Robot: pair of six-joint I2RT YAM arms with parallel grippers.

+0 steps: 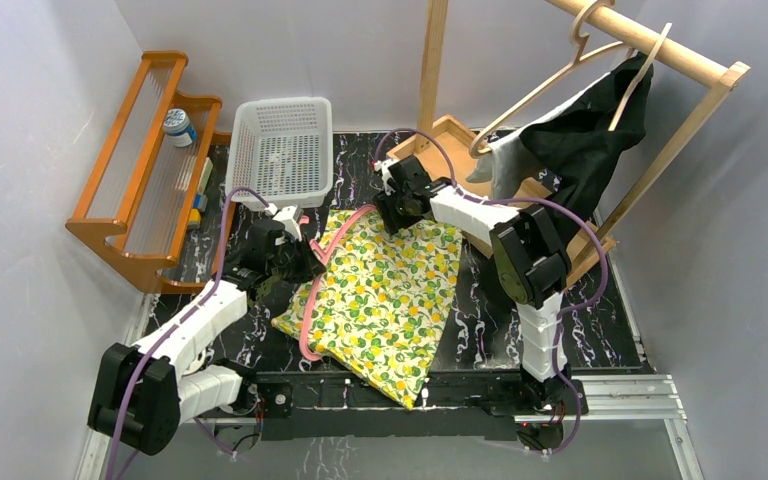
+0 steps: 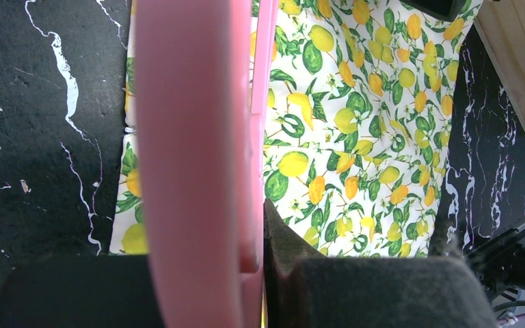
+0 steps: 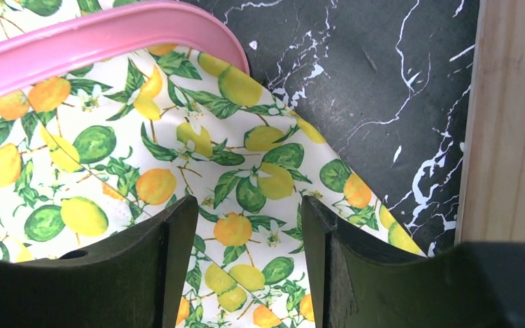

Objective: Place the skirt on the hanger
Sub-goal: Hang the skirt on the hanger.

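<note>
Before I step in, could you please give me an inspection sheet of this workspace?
Surface: black marbled table.
Job's things: lemon-print skirt spread flat; pink hanger lying on top of it.
Clutter: white basket; wooden rack holding a jar, far left.
End effectors: left end effector shut on the pink hanger; right end effector open above the skirt's far corner.
Cables: purple cables along both arms.
Surroundings: wooden rail at far right carrying a black garment; grey walls.
</note>
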